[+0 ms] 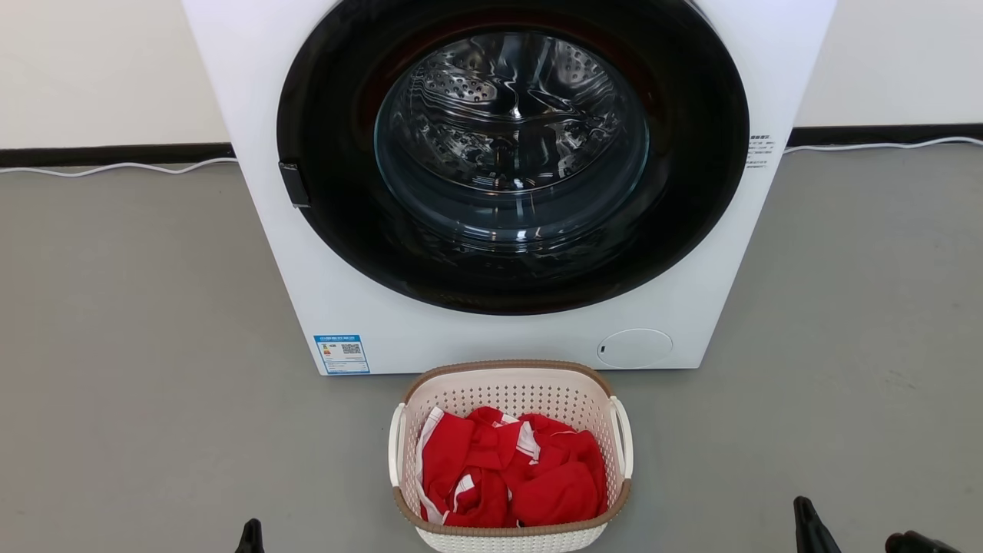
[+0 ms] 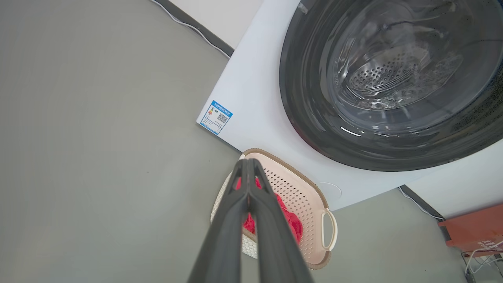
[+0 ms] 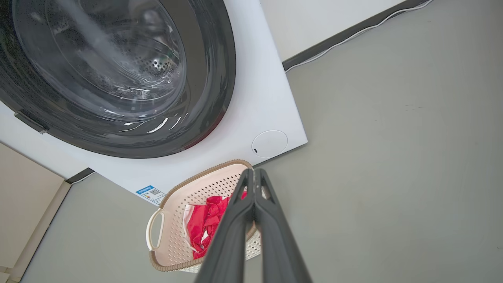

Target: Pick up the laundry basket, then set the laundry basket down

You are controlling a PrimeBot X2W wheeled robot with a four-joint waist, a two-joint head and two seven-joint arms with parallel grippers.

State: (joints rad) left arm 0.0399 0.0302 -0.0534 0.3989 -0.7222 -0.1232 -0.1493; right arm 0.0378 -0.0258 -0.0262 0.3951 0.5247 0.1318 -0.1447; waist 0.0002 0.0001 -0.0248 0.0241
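The laundry basket, cream-white and perforated with a brown rim, stands on the grey floor right in front of the washing machine. A red and white garment lies in it. Its white loop handles stick out on both sides. My left gripper peeks in at the bottom edge, left of the basket and apart from it. My right gripper is further out to the right. In the wrist views the left gripper and right gripper are both shut, empty, and pointing toward the basket.
The white washing machine with its round dark door closed rises just behind the basket. A white cable runs along the wall base. An orange-brown box sits right of the machine. Grey floor spreads on both sides.
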